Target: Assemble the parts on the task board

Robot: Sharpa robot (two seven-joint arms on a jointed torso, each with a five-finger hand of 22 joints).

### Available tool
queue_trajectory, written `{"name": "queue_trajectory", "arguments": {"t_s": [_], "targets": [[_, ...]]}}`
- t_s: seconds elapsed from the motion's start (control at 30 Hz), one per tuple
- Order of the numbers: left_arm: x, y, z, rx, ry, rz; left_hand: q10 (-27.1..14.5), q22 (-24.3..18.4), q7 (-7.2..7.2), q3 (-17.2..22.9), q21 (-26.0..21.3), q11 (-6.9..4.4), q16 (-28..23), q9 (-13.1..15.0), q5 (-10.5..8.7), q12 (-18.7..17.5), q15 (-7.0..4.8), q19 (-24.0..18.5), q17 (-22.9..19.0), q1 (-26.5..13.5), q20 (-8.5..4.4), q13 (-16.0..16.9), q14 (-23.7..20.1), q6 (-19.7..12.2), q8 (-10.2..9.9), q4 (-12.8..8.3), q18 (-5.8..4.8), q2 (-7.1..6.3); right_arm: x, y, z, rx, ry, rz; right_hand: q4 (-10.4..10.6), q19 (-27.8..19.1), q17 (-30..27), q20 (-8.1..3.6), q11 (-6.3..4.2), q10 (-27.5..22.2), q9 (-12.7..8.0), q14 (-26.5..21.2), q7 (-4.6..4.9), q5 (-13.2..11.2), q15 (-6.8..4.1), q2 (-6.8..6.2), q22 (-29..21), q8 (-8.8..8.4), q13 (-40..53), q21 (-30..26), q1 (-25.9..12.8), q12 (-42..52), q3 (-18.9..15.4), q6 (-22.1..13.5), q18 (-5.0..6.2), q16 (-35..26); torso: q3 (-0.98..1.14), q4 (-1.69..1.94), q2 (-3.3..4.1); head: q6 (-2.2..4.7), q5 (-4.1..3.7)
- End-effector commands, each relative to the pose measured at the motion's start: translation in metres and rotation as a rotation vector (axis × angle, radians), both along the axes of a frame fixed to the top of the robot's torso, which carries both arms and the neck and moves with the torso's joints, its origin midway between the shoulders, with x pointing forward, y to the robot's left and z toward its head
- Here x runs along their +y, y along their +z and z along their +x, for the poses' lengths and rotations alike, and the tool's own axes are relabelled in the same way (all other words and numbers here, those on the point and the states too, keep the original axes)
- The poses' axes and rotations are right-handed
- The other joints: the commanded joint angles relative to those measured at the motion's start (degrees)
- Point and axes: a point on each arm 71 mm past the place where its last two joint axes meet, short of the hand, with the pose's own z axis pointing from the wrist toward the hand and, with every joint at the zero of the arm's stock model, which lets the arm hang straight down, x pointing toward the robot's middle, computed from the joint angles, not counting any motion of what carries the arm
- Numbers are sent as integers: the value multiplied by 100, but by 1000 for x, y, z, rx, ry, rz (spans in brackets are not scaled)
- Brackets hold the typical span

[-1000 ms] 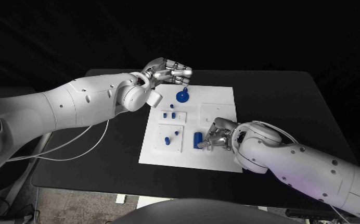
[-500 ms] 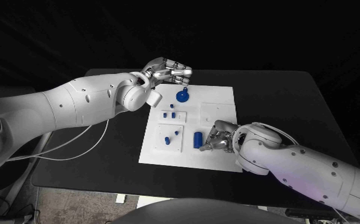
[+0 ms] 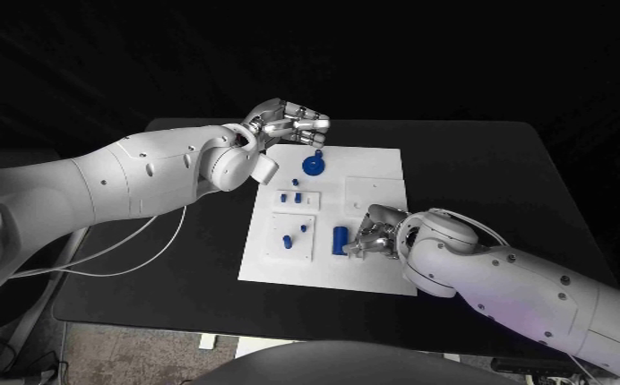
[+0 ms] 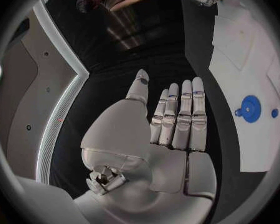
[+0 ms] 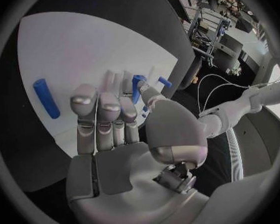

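the task board (image 3: 374, 170) looks partly dressed, so i judge the assembly somewhere in its middle rather than near its end. taking the board as the landmark: a round blue disc (image 3: 313, 166) sits near its far edge, three small blue pegs (image 3: 292, 197) stand just left of its centre, two more small pegs (image 3: 296, 235) stand on its near-left quarter, and a longer blue cylinder (image 3: 340, 240) lies flat near its near edge, apparently not yet stood in any seat. that makes seven blue parts plainly visible from the head camera: one disc, five short pegs, one long cylinder. whether the pegs are fully seated is too small to tell. the right hand (image 3: 374, 235) rests over the board's near edge, just beside the cylinder; in the right wrist view its fingers (image 5: 100, 115) are drawn close together and bent over the white plate, with a blue piece (image 5: 138, 87) showing past the fingertips, but i cannot tell whether it is pinched or merely behind them. the left hand (image 3: 289, 124) hovers just off the board's far-left corner, and the left wrist view shows its fingers (image 4: 180, 115) straight, side by side, carrying nothing. what seems left is standing the lying cylinder and any piece the right hand is working.
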Motion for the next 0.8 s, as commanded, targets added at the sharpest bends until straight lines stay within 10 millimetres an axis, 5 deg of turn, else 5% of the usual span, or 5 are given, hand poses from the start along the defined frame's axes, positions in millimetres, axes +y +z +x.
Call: {"name": "queue_trajectory", "arguments": {"t_s": [0.03, 0.4, 0.8], "targets": [[-3, 1, -1, -3, -19, -7, -31, -5, 6, -1, 19, -2, 4, -1, 6, 10, 23, -31, 9, -58, -9, 7, -26, -45, -2, 24, -47, 9, 0, 0, 0, -12, 1, -14, 18, 276, -6, -36, 4, 30, 6, -3, -18, 37, -30, 19, 564, 18, 10, 8, -53, 17, -23, 22, -72, 16, -2, 1, 0, -1, -1], [-1, 1, -1, -1, -18, -6, -31, -5, 6, -1, 19, -2, 4, -1, 6, 10, 23, -31, 9, -58, -9, 7, -26, -45, -2, 24, -47, 9, -8, 0, -3, 22, -5, 11, -185, 269, -30, -40, 3, 5, 5, -11, -17, 288, -34, -21, 561, 13, -1, -13, 67, -40, -89, -16, -72, -1, 2, -1, 0, -9, -2], [2, 1, -1, -1, -12, -4, -31, -5, 6, -1, 19, -2, 4, -1, 6, 10, 23, -31, 9, -58, -9, 7, -26, -45, -2, 24, -47, 9, -52, 41, 10, -2, -97, 90, -38, 264, 3, 53, 143, -91, -227, -11, 202, 157, 58, -103, 568, 13, -49, 8, 284, 28, -174, -574, 4, 33, 0, -32, -14, 21, -75]]}}
